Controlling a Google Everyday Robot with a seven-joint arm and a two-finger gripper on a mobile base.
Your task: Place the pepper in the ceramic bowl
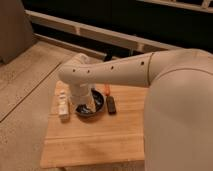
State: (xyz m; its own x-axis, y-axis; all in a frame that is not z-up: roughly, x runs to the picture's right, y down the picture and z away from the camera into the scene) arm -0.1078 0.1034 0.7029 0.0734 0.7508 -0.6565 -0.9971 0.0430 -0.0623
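One dark, rectangular object (107, 90) lies just right of the gripper's (86, 104) spread fingers, which hang over the bowl (100, 110) — likely best pinched across its middle.

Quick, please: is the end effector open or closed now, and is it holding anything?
End effector: open, over the bowl, holding nothing; the pepper lies apart from it.

High close view over the arm (120, 70), down onto the table (90, 142), fingers (86, 106) above the ceramic bowl (102, 104)
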